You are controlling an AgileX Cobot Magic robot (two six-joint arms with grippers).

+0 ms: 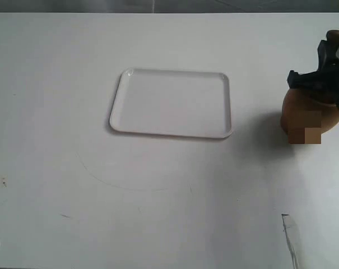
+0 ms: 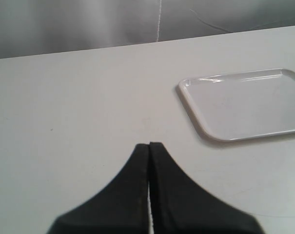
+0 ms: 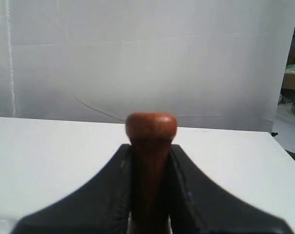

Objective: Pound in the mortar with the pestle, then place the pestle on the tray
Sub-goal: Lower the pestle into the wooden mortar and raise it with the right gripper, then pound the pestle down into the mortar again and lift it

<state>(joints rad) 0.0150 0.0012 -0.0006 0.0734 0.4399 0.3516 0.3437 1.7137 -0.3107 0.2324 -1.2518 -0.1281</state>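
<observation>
Reddish-brown pestle (image 3: 151, 127) is standing upright over the right-hand mortar (image 1: 297, 111); our right gripper (image 3: 151, 151) is clamping its neck, poised for pounding. Our left gripper (image 2: 148, 146) is idling, pinched together.

below the right gripper (image 1: 325, 75) the pestle (image 1: 334, 37) shaft is hidden; the mortar (image 1: 295, 109) beneath is partly pixelated, its mouth covered.

left pincer (image 2: 148, 145): closed, empty | right pincer (image 3: 151, 147): clamped on pestle (image 3: 151, 126)
</observation>
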